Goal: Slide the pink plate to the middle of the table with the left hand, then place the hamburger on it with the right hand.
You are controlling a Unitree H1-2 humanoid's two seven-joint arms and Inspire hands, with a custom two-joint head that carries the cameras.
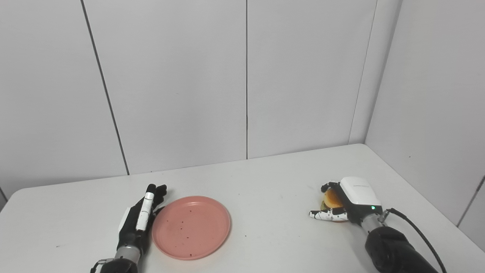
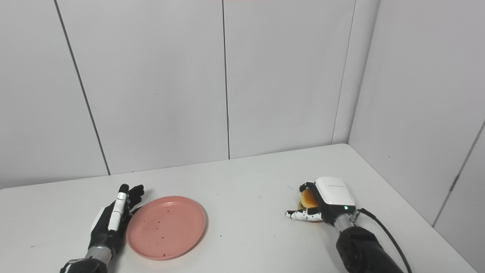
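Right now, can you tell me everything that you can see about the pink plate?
The pink plate is round, shallow and matte, plastic by its look, with a low raised rim and small dark specks scattered on its surface. It holds nothing. It lies flat on the white table, left of the middle. The left hand stands open on edge against its left rim, fingers pointing away from the robot; they seem to touch, but contact is not certain. The hamburger is far to its right, in the right hand.

White table (image 1: 265, 182): pink plate (image 1: 191, 226), hamburger (image 1: 333, 199)
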